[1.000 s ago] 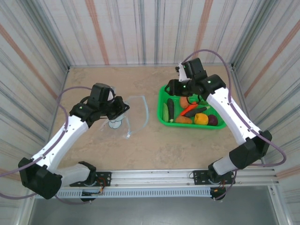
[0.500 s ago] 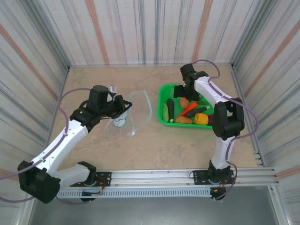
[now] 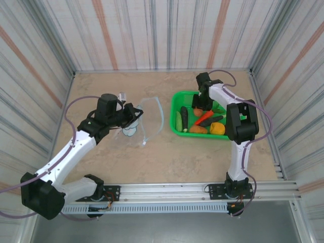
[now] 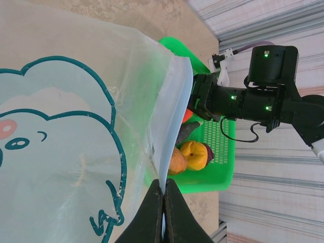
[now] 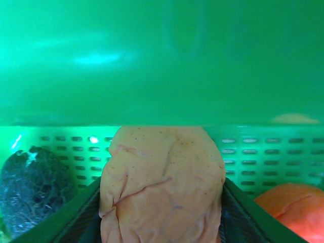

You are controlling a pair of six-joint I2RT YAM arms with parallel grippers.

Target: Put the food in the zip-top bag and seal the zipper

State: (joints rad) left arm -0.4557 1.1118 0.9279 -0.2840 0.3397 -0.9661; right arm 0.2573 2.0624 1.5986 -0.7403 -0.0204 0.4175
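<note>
Zip-top bag (image 3: 150, 117) on table (image 3: 167, 157), left of basket (image 3: 175, 109) — food (image 3: 198, 129) inside basket.

1. zip-top bag (image 4: 76, 152): clear, teal cartoon outline, pink cheek spot.
2. zipper (image 4: 172, 116): pale blue strip.
3. basket (image 3: 173, 114): bright green, slotted-mesh floor.
4. potato (image 5: 162, 182): tan, fine dark speckles.
5. carrot (image 3: 204, 118): red-orange; bell pepper: yellow-orange.
6. table (image 3: 167, 157): beige, marbled.
7. walls (image 3: 152, 35): grey-white vertical stripes, some rust.

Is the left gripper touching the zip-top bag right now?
Touching. The left wrist view shows the left gripper shut, its jaws pinching the mouth edge of the zip-top bag.
</note>
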